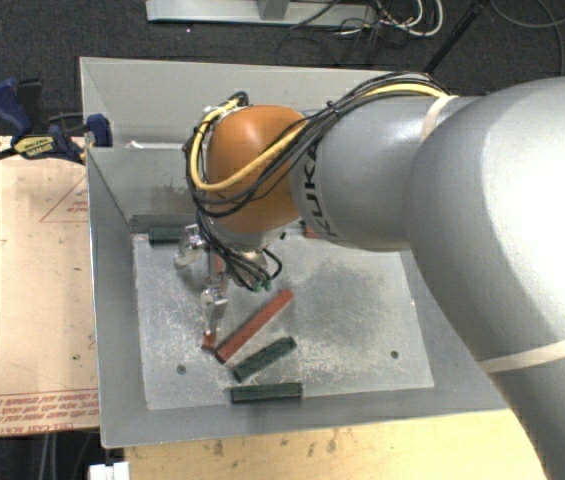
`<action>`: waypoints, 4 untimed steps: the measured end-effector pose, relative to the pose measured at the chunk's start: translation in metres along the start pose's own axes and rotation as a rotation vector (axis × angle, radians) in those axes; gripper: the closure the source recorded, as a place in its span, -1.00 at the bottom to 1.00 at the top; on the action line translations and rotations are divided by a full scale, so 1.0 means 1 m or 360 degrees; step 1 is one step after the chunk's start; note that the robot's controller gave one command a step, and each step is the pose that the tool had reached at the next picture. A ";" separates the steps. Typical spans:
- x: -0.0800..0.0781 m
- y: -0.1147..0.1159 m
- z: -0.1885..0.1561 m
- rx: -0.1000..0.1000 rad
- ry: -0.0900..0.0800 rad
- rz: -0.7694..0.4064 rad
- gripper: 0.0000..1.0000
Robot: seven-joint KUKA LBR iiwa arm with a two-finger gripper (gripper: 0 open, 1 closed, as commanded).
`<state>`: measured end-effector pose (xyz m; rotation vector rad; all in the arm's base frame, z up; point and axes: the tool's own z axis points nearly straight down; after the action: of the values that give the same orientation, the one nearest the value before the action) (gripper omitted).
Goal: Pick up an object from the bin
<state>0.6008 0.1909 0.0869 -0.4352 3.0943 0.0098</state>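
Arm reaches in from the right, orange cap over the back-left part of the bin point(362, 313). Fingers point(213, 313) hang down below the cap toward the bin floor, tips right at the lower-left end of a red-brown stick point(254, 326). The stick lies flat on the floor, on a diagonal, running up and to the right away from the tips. Touching or just beside: can't tell. Also can't tell if the fingers are spread or closed (from this angle they read as one thin pale shape). Just below-right of the stick, approx parallel to it: a green bar point(264, 358). Second green bar point(266, 393) lies level near the front edge. Third bar point(165, 234), dark, sits at the back wall left of the cap, well apart from the others.
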 end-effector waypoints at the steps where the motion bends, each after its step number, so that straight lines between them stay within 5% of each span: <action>1: -0.005 -0.002 -0.004 -0.0001 0.0009 -0.0147 -1.00; 2: 0.039 -0.032 -0.011 -0.0001 0.0022 -0.0418 -1.00; 3: 0.074 -0.031 0.000 0.0012 0.0026 -0.0453 -1.00; 4: 0.004 -0.063 0.001 -0.0004 -0.0007 -0.0940 1.00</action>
<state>0.6144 0.1293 0.0858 -1.3145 2.8295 0.0060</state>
